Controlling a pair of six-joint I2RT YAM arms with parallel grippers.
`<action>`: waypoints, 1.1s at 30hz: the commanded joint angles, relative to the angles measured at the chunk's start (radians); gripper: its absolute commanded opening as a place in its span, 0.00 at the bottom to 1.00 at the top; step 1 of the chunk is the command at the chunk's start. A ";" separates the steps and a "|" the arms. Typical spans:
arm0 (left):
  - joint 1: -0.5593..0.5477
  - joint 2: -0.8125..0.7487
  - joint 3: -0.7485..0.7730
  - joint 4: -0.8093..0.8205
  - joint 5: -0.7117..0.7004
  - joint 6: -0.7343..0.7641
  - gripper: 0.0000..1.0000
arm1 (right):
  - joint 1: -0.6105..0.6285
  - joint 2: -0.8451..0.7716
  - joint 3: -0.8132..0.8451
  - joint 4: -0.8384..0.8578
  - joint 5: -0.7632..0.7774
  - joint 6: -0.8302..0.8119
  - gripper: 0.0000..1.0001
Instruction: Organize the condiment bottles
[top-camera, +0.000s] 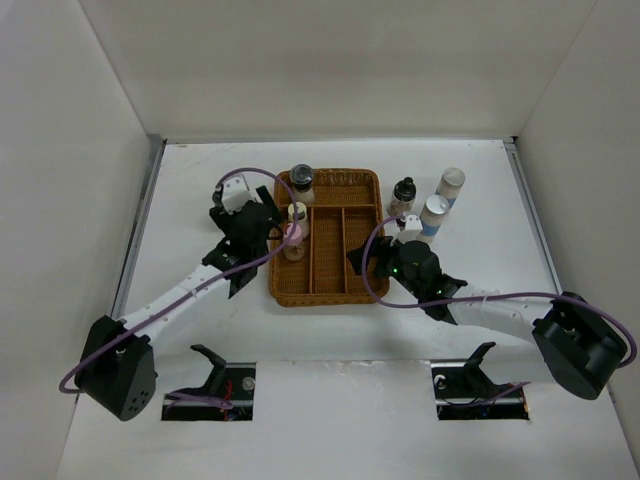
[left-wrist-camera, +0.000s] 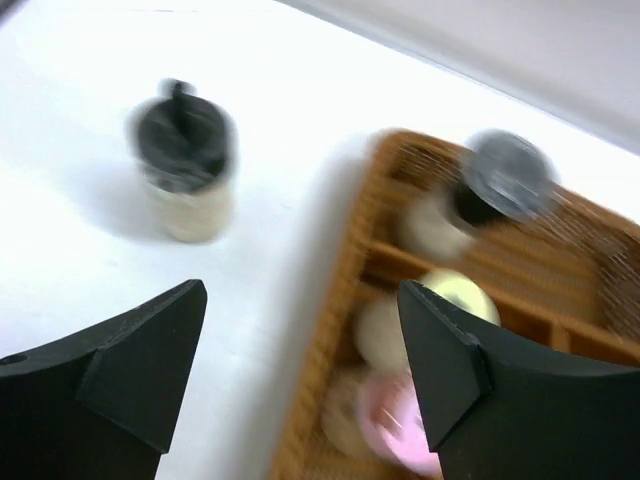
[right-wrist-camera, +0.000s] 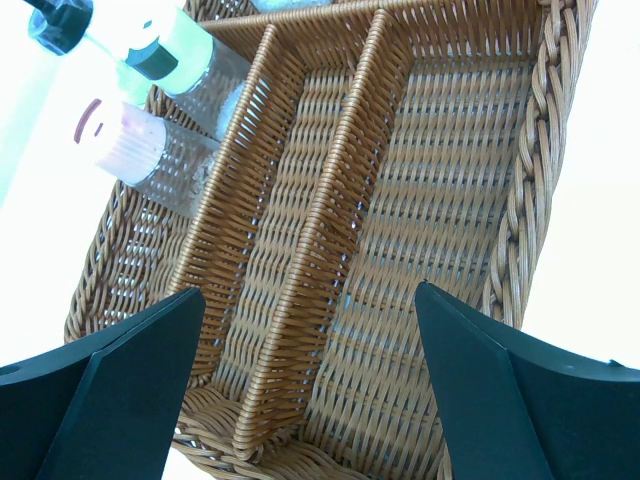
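The brown wicker tray lies mid-table. Three condiment bottles stand in its left column: a pink-capped one, a pale-yellow-capped one and a dark-capped jar. My left gripper hangs open over the tray's left rim, right beside the pink cap, with nothing between its fingers. That view is blurred; it also shows a black-capped jar on the table left of the tray. My right gripper is open and empty above the tray's right compartment.
Right of the tray stand a small black-capped bottle and two taller white-capped, blue-labelled bottles. White walls enclose the table on three sides. The tray's dividers run lengthwise under the right gripper.
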 joint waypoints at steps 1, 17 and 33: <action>0.126 0.066 0.019 0.054 0.027 -0.008 0.77 | -0.005 -0.008 0.026 0.045 -0.006 0.006 0.93; 0.355 0.366 0.210 0.163 0.130 0.093 0.81 | 0.015 0.021 0.048 0.035 -0.008 -0.009 0.96; 0.383 0.525 0.315 0.159 0.130 0.121 0.76 | 0.021 0.027 0.051 0.028 -0.006 -0.015 0.98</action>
